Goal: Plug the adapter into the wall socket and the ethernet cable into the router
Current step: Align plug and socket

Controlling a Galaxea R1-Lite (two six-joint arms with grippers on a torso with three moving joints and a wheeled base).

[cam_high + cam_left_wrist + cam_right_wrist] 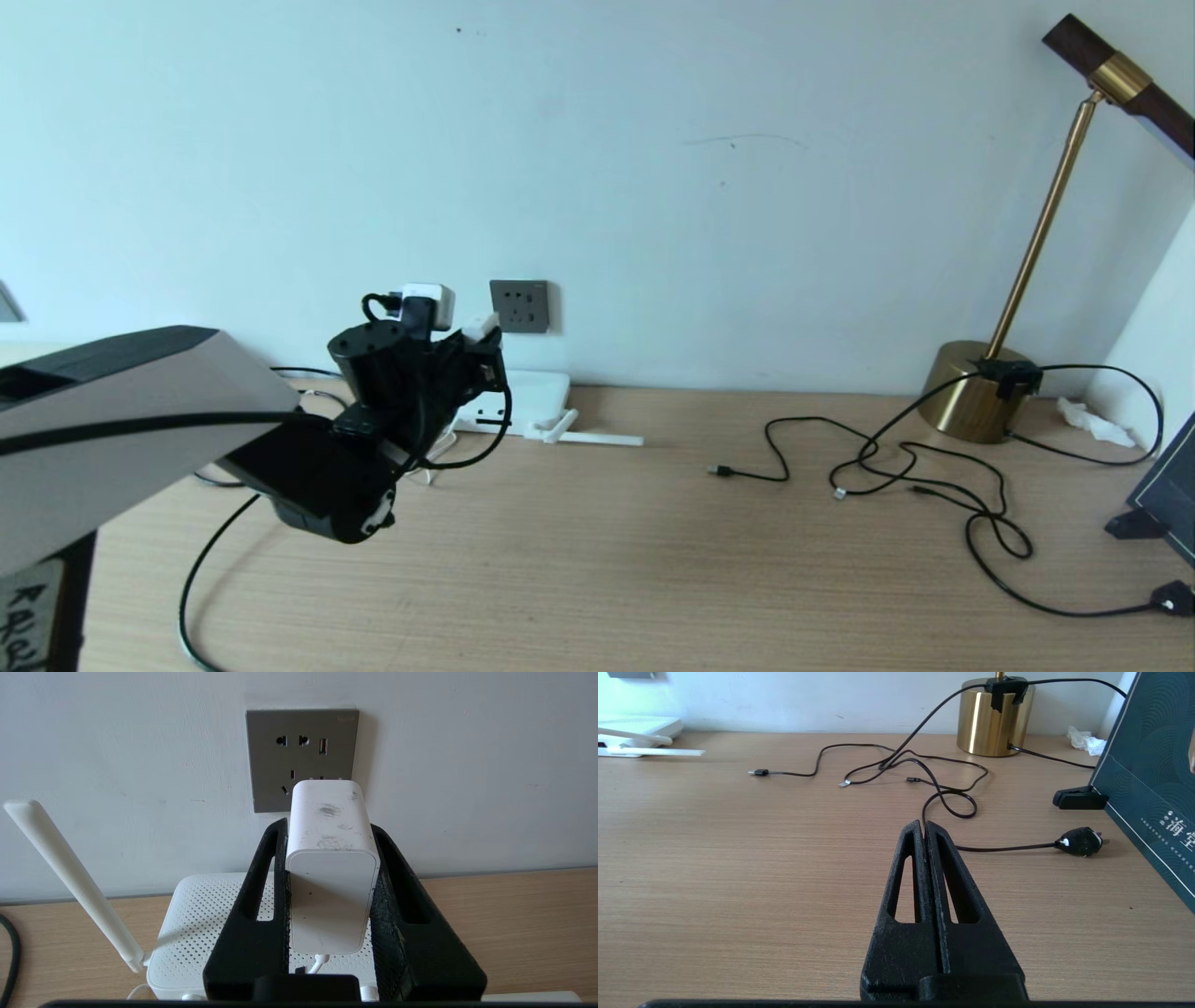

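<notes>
The adapter (pixel 331 858) is clamped between the left gripper's (pixel 329 826) fingers, held up off the surface and pointed at the socket (pixel 280 788) on the wall, near it but I can't tell if the pins are touching yet — they're hidden on the far face. It's a small rigid plastic block, so it should be light and won't squash, but those smooth rounded sides look slippery. The grip on the two flat sides near the middle looks about right to me; I'd guess it could twist in the fingers when pushed against the holes, so a square, straight push matters. The thin white cord (pixel 318 963) trails from the back end, floppy and no real drag.

Right below sits the router (pixel 196 924), at the surface's back edge against the wall, one antenna (pixel 70 877) sticking up, another lying flat.

Right gripper (pixel 924 828) hovers over the middle of the surface, fingers pressed together with nothing in them. Past it there's a tangle of thin black cables (pixel 934 779) and a brass lamp base (pixel 994 718) toward the back right corner. A thick black cable (pixel 201 569) loops off the front left edge — probably the ethernet one, though its plug isn't visible.
</notes>
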